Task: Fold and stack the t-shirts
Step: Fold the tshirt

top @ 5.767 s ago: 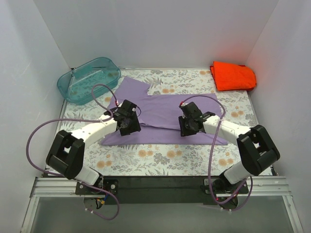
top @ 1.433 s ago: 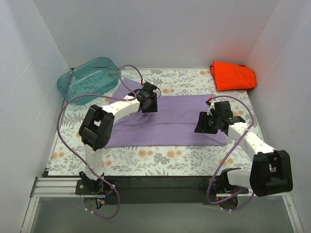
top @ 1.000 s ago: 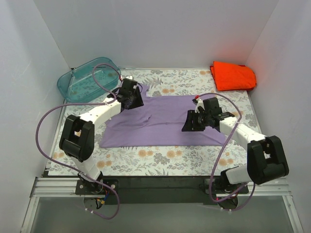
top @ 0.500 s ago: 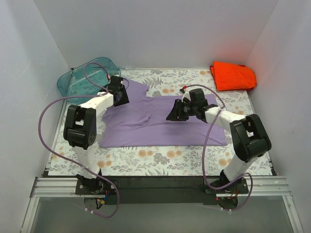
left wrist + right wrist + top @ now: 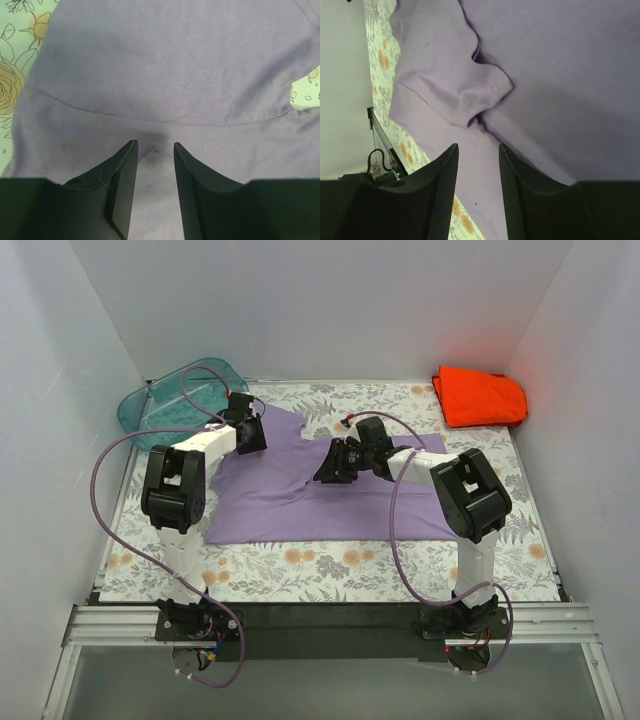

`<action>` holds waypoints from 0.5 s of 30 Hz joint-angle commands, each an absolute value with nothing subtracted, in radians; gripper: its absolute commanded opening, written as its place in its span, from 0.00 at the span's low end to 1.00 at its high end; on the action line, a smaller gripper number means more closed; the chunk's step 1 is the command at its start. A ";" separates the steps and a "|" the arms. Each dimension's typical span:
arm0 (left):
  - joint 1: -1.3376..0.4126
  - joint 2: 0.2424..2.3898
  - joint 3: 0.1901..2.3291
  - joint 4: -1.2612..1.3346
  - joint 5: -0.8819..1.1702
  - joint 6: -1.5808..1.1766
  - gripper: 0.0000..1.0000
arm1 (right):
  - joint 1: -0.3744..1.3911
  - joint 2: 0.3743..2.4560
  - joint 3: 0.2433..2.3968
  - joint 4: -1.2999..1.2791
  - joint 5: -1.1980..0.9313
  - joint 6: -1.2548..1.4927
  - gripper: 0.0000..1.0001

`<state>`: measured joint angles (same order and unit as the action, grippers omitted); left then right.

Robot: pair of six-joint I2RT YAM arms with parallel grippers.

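Observation:
The lavender t-shirt [image 5: 330, 505] lies spread on the flowered table, one sleeve pointing to the back left. My left gripper [image 5: 245, 433] rests low on its upper left part. In the left wrist view it [image 5: 155, 145] is open, and its fingers straddle a pale hem corner [image 5: 156, 165] lying on the cloth [image 5: 165, 75]. My right gripper [image 5: 335, 465] is over the shirt's upper middle. It is open in its own view too [image 5: 479, 146], above flat cloth, with a bunched fold [image 5: 470, 95] just ahead. The orange-red t-shirt [image 5: 480, 397] lies folded at the back right.
A translucent teal tub [image 5: 175, 405] stands at the back left corner, just beyond the left gripper. White walls close in the table on three sides. A black rail with both arm bases runs along the near edge [image 5: 320, 615].
Both grippers have moved across the lavender shirt: the left toward the back, from its left middle to the upper left part, the right leftward from the right end to the middle. The left jaws have narrowed a little; the right jaws have widened a little.

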<state>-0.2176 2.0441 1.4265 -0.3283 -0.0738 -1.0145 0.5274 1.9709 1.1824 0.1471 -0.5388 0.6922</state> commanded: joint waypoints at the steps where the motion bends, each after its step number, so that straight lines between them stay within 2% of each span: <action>1: -0.210 2.051 1.465 -0.310 -0.061 -0.994 0.33 | 0.543 2.006 1.246 0.204 -0.545 0.738 0.45; 8: -0.210 2.074 1.476 -0.311 -0.018 -0.996 0.25 | 0.551 2.072 1.282 0.222 -0.540 0.773 0.45; 14: -0.210 2.063 1.463 -0.311 -0.003 -1.003 0.23 | 0.554 2.091 1.289 0.227 -0.535 0.785 0.45; 15: -0.210 2.065 1.465 -0.314 -0.005 -1.002 0.19 | 0.555 2.094 1.289 0.229 -0.535 0.788 0.45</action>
<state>-0.2131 2.0861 1.4490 -0.3115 -0.0208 -1.0096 0.5468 2.0876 1.2495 0.1864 -0.5339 0.7723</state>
